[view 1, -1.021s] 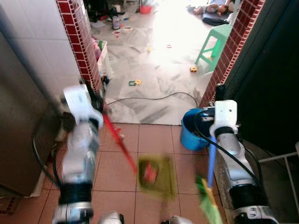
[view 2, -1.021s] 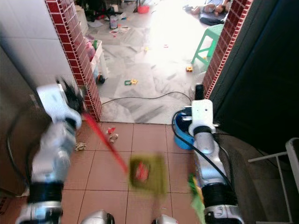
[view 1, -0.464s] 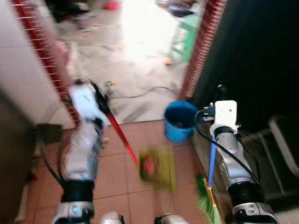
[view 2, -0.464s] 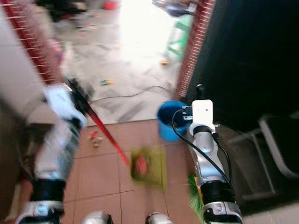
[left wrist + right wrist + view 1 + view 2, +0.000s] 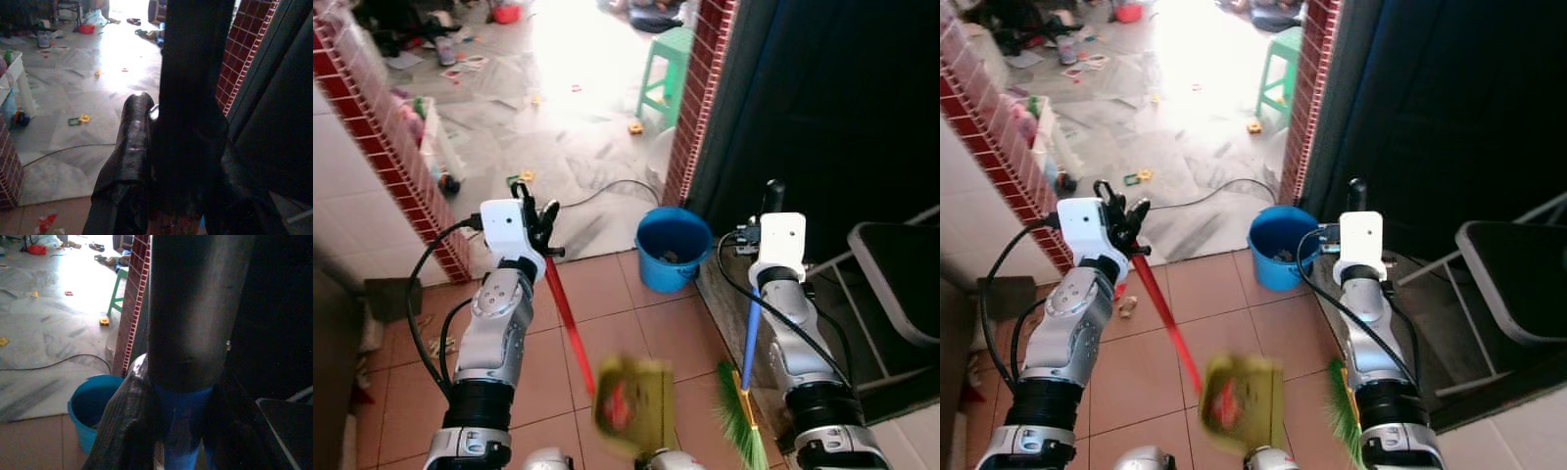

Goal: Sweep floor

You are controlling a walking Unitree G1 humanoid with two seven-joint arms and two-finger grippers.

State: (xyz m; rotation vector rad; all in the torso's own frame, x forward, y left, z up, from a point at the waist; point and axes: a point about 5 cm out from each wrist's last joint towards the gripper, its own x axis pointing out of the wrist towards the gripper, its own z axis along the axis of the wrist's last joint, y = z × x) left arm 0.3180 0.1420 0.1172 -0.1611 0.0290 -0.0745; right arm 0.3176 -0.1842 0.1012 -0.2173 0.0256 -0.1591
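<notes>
Red dustpan handle [image 5: 563,313] sits clamped in my left gripper [image 5: 540,223], the olive dustpan [image 5: 631,403] hanging low at bottom centre. My right gripper [image 5: 771,201] is closed around the blue broom handle [image 5: 751,338] — green bristles [image 5: 741,426] lower right. Risk: the blue bucket [image 5: 674,247] and black cable [image 5: 607,188] lie just ahead — a wide swing could tip or snag them.

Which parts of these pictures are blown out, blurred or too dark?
Eye views: the far marble floor is glared white, the dustpan is motion-blurred. Left wrist view: the left gripper is a dark, unfocused mass. Right wrist view: the broom handle looms close and soft.
</notes>
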